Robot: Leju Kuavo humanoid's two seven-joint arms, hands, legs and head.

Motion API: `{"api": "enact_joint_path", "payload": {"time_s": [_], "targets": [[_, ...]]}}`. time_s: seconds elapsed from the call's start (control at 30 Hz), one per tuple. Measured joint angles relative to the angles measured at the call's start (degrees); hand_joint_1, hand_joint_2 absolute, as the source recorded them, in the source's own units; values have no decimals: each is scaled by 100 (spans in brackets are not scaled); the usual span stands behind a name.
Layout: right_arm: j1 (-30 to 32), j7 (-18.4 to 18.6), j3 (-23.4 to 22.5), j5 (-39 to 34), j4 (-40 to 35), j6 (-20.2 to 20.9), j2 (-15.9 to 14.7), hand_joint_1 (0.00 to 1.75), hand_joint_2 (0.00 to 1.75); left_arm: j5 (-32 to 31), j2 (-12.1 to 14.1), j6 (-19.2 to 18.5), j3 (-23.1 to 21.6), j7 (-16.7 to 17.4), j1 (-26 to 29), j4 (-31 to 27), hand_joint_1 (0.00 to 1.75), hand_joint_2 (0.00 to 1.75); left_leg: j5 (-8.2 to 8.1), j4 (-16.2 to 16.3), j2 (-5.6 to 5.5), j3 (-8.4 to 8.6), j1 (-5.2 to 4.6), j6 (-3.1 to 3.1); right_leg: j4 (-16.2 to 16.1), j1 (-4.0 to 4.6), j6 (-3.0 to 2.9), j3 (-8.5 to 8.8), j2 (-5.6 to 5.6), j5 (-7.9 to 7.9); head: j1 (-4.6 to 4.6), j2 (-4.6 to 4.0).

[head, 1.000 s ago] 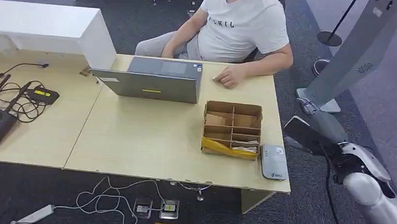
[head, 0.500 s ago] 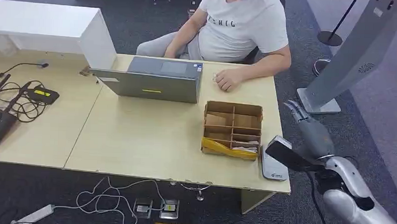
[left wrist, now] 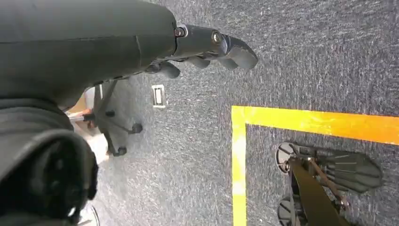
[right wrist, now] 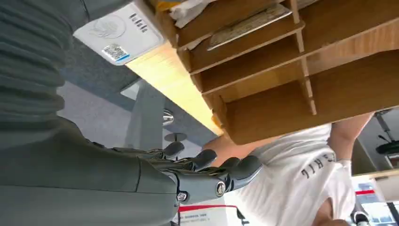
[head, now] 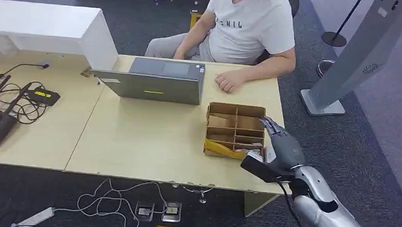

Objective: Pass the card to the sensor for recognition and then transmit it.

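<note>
I see the sensor (right wrist: 120, 33), a flat white-grey reader with a printed label, lying at the tabletop (head: 152, 137) corner just beside the cardboard divider box (head: 235, 127). A card (right wrist: 247, 24) lies slanted in a near compartment.

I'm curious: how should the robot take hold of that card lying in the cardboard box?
Probably by its raised long edge, pinched from above. The card lies slanted in a narrow slot of the cardboard box, with dividers on each side, so the open top looks like the only way in. The right hand is beside the box, holding nothing.
</note>
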Motion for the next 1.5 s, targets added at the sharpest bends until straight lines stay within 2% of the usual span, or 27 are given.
{"api": "enact_joint_path", "payload": {"time_s": [0.37, 0.5, 1.3, 1.5], "targets": [[-214, -105, 175, -2, 522, -26, 395, 0, 175, 20, -24, 4, 153, -2, 4, 0, 0, 0, 0, 0, -1, 0, 0, 0, -1, 0, 0, 0, -2, 0, 0, 0], [-277, -105, 229, 31, 662, -197, 470, 0, 175, 20, -39, 9, 210, -2, 5, 0, 0, 0, 0, 0, 0, 0, 0, 0, -1, 0, 0, 0, -2, 0, 0, 0], [-464, -111, 319, 306, 1031, -205, 588, 0, 175, 20, -37, 0, 247, 0, 8, 0, 0, 0, 0, 0, 0, 1, 0, 0, 0, 0, 0, 1, -1, 0, 0, 0], [-474, -109, 363, 308, 1082, -28, 610, 0, 175, 24, -37, 2, 247, 0, 8, 0, 0, 0, 0, 0, 0, 0, 0, 0, 0, 0, 0, 1, -1, 0, 0, 0]]}}
